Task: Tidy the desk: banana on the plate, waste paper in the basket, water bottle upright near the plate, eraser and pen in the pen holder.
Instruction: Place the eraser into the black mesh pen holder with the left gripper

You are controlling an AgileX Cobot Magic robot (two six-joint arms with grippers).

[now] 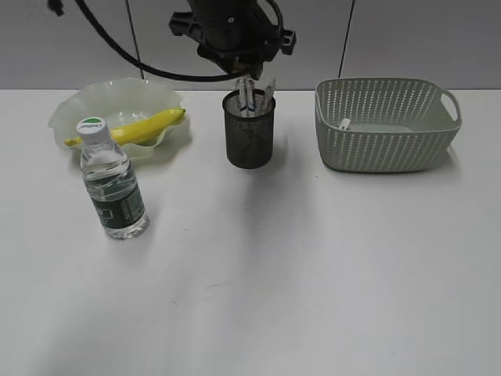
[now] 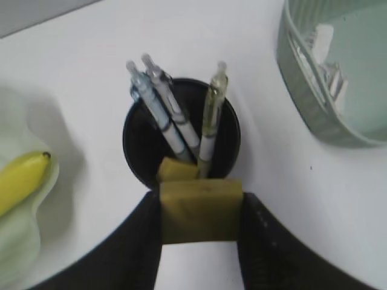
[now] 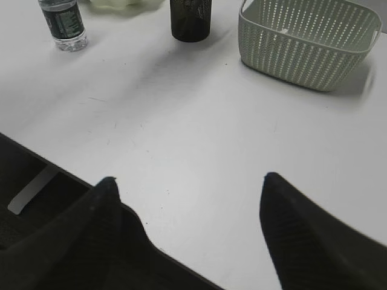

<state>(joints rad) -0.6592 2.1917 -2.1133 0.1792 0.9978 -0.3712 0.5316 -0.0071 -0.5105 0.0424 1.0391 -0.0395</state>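
Left gripper (image 2: 199,208): directly above the pen holder (image 1: 249,130), clamped on an olive-and-white eraser (image 2: 199,214); three pens (image 2: 181,118) upright just beneath it.
Right gripper (image 3: 190,193): spread wide, empty, over bare counter (image 3: 199,133).
Left of left gripper: banana (image 1: 137,128) in plate (image 1: 94,98); water bottle (image 1: 112,182) upright nearby.
Right of it: basket (image 1: 385,123) containing waste paper (image 2: 326,66).

Robot lab bench, white desk (image 1: 313,274), plain grey wall (image 1: 423,39)
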